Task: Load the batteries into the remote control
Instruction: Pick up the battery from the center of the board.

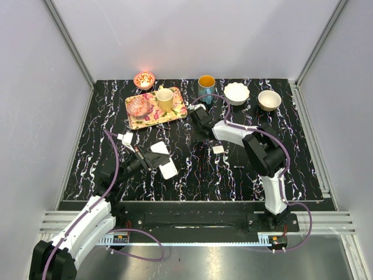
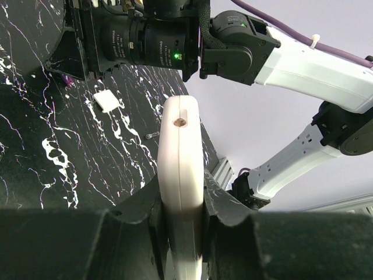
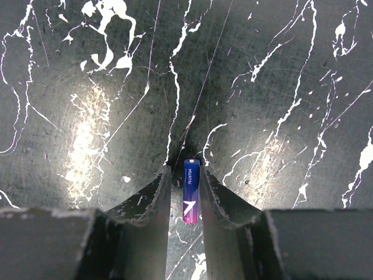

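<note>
While the left gripper [image 2: 182, 201] sits nearest the arm bases, its jaws are clamped on the remote control [image 2: 180, 157]. The left wrist view shows the handset edge-on, long narrow side up, a finger pressing each flat face. A small round hole marks the far end of that edge. From above, the white remote projects on both sides of the claw, over the near-left part of the black marbled table [image 1: 291, 163].

Further in, right of centre, a tiny slim object [image 1: 239, 167] lies alone on the table; too small to identify. Just beyond it, between the two arms, lies a small white square cover [image 1: 218, 149], flat and apart from everything else.

Beyond the cover the right gripper [image 3: 186, 170] points down at the table. Its jaws are narrow and stand one on each side of a battery [image 3: 191, 191], purple-blue with a pinkish near end. The cell lies lengthwise in the gap. A sliver of table shows between the cell and one finger [image 3: 152, 195], so no pinch is seen.

Along the far edge, left to right:
- floral tray [image 1: 175, 111], carrying a pink glass dish [image 1: 139, 106] and a yellow cup [image 1: 165, 99]
- small red bowl [image 1: 144, 80], behind the tray
- blue mug [image 1: 206, 84]
- white bowl [image 1: 236, 93]
- beige bowl [image 1: 269, 100]
</note>
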You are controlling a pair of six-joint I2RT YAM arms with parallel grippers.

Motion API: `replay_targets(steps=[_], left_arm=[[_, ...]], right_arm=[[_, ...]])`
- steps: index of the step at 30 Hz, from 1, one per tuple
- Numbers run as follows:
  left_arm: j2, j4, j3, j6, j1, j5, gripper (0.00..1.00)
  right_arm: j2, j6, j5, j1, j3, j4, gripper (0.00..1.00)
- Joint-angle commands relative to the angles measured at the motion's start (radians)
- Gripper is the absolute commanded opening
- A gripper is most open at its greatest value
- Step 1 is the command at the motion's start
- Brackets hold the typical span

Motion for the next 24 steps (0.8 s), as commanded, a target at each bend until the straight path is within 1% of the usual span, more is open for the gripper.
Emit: replay_targets(steps=[1,15,18,21,23,24], left_arm=[[-0.002,0.067,0.008,-0.007,0.004,0.021,0.00],[-0.002,0.070,0.009,-0.007,0.004,0.022,0.00],[0.000,0.070,0.009,-0.007,0.004,0.024,0.00],[0.000,0.071,0.008,-0.007,0.004,0.024,0.00],[0.000,0.073,0.006,-0.009,0.004,0.024,0.00],[0.000,0.073,0.006,-0.009,0.004,0.024,0.00]], right_arm=[[0.039,-0.019,0.014,0.004,0.039,-0.031,0.31],[0.076,-0.025,-0.002,0.003,0.067,-0.053,0.26],[0.076,-0.025,-0.008,0.001,0.069,-0.065,0.21],[0.074,-0.019,-0.012,0.001,0.059,-0.073,0.11],[0.065,-0.010,-0.012,0.000,0.053,-0.080,0.00],[0.060,-0.007,-0.014,-0.002,0.044,-0.082,0.00]])
